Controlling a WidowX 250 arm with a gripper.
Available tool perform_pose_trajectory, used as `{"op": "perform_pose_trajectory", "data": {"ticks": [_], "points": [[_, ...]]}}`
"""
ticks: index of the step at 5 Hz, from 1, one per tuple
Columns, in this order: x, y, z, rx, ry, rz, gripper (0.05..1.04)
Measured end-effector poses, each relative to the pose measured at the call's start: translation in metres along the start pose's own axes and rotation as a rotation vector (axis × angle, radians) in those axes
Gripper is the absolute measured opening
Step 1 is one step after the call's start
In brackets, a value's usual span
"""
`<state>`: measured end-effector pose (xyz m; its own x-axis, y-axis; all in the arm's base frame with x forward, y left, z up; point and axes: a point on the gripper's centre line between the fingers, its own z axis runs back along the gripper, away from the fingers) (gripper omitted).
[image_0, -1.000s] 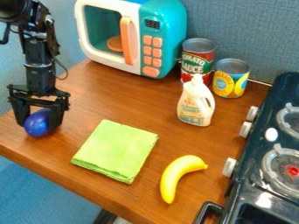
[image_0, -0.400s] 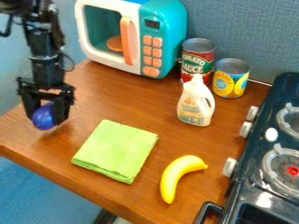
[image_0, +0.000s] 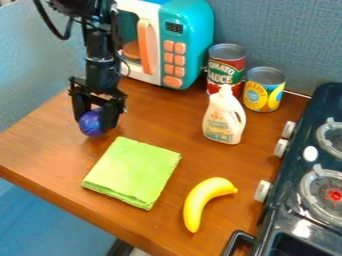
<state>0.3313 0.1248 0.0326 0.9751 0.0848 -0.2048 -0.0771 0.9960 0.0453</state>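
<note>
Holding an oval blue ball (image_0: 91, 124) between its two fingers, the black gripper (image_0: 97, 122) hangs over the wooden table (image_0: 40, 145), beyond the green cloth (image_0: 132, 172) from where I stand. Ball noted low between the fingertips, its outline longer in one direction. Printed labels observed on the red can (image_0: 226, 70), yellow can (image_0: 264, 91) and white bottle (image_0: 223, 120).
</note>
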Motion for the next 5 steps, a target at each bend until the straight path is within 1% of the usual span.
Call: {"op": "perform_pose_trajectory", "data": {"ticks": [1,2,3,4,5], "points": [[0.026,0.004,0.005,-0.019,0.007,-0.011,0.835],[0.045,0.004,0.006,-0.045,0.013,0.003,0.835],[0.049,0.008,0.007,-0.030,0.035,0.025,0.835],[0.049,0.007,0.007,-0.030,0.041,0.042,0.835],[0.045,0.006,0.004,-0.031,0.062,0.059,0.881]]}}
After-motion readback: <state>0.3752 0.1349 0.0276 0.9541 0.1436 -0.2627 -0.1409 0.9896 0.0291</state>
